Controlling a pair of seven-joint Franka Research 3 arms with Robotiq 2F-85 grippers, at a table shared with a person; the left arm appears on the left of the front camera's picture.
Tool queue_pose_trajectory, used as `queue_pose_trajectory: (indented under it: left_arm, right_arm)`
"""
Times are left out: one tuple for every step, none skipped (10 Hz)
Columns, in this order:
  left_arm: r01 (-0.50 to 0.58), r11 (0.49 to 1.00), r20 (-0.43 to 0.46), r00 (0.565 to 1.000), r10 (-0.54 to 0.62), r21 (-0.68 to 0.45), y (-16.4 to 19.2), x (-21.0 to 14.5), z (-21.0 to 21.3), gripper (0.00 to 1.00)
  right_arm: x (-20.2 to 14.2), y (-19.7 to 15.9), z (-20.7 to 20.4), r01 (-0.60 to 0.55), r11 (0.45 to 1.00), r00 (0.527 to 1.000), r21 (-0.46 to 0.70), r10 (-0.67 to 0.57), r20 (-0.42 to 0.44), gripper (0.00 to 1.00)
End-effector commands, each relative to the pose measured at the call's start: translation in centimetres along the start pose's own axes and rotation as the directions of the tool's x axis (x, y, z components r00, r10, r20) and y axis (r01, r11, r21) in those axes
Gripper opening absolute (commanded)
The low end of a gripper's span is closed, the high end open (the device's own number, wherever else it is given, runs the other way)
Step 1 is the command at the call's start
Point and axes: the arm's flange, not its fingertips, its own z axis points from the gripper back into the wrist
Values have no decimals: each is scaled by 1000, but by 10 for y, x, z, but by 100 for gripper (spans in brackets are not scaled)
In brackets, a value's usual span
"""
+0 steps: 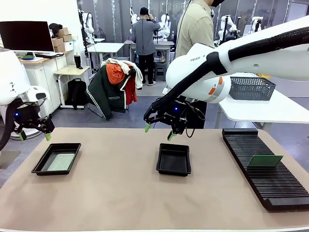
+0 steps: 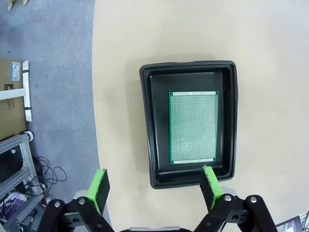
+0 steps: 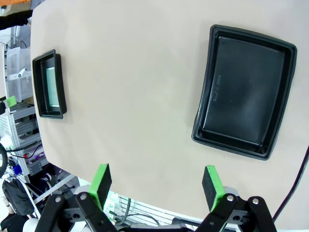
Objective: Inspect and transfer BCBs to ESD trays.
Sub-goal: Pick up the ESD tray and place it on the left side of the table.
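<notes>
1. Setting: a workshop floor with other benches behind. The work surface is a table [image 1: 120, 193] under a tan cover, and a person stands at its far side beside a wire basket [image 1: 251, 88].
2. Left gripper [image 1: 35, 136]: jaws spread wide, nothing held. It hangs above the loaded tray [image 1: 41, 162]. In its wrist view [image 2: 155, 187] the tray [image 2: 147, 125] lies just ahead of the fingers.
3. Right gripper [image 1: 159, 131]: jaws likewise apart and empty. It hangs above the far rim of the empty tray [image 1: 174, 162]. Its own camera [image 3: 157, 186] shows that tray's [image 3: 244, 92] bare floor ahead, towards one finger's side.
4. Step in hand, by my judgement: one BCB [image 1: 59, 161] is delivered, and the empty tray awaits the next board.
5. A second BCB [image 1: 264, 161] sits on the black ribbed rack [image 1: 275, 188], well apart from the right gripper on its outer side. It appears propped at a slant.
6. Next move, as assessed: the right arm must cross to the rack and close on the board's thin edge. It must then lift the board clear of the ribs without scraping.
7. Condition of the delivered BCB [image 2: 194, 127]: flat on the tray floor, square to the walls, closer to one long wall. The face is pale, evenly speckled green with white end bands. No damage is discernible.
</notes>
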Motion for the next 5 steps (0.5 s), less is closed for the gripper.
queue_pose_trajectory:
  left_arm:
    - [-8,999,-12,1000,8,39,-9,-3,11,100]
    - [-2,999,-16,1000,2,46,-12,-4,16,100]
    - [-7,999,-17,1000,8,53,-14,-4,19,100]
    - [-12,998,-43,999,15,58,-16,-5,24,100]
    - [8,1000,1,1000,-8,23,-10,-3,15,100]
  right_arm:
    - [1,2,-1,11,1000,1000,-15,-11,7,100]
    - [1,2,-1,11,1000,1000,-15,-11,7,100]
    - [1,2,-1,11,1000,1000,-15,-11,7,100]
    - [1,2,-1,11,1000,1000,-15,-11,7,100]
    - [1,2,-1,11,1000,1000,-15,-11,7,100]
